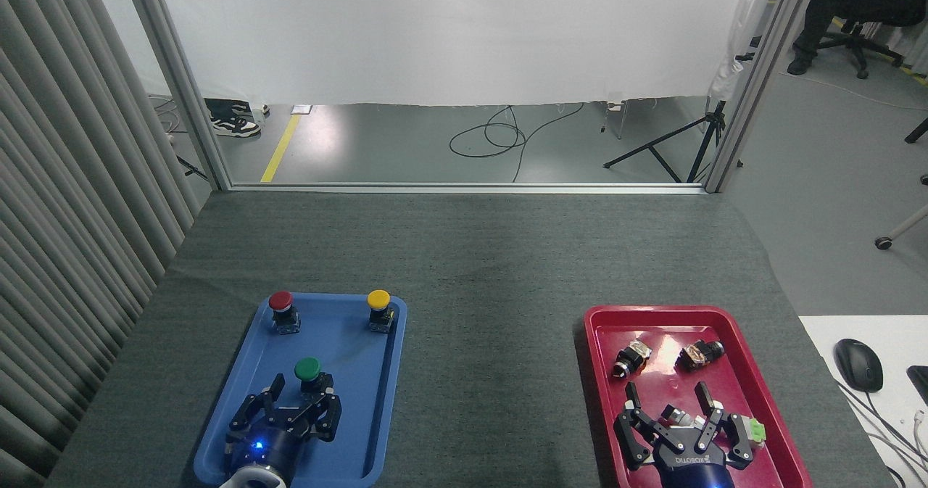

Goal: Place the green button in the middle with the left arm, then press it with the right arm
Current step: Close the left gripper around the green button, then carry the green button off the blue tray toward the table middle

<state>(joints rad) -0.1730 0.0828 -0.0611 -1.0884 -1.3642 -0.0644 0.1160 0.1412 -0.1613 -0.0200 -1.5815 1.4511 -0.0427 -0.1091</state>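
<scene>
The green button [308,370] stands upright in the near half of the blue tray [245,372]. My left gripper [299,386] is open just in front of it, one fingertip at the button's left and the other by its black base on the right. It does not hold the button. My right gripper [670,394] hovers open over the near part of the red tray [732,314], with nothing between its fingers. The middle [493,343], bare dark grey cloth, lies between the two trays.
A red button [282,308] and a yellow button [379,307] stand at the blue tray's far end. The red tray holds several small switch parts [629,358], one with a light green cap [754,430]. A white desk with a mouse [858,363] is at the right.
</scene>
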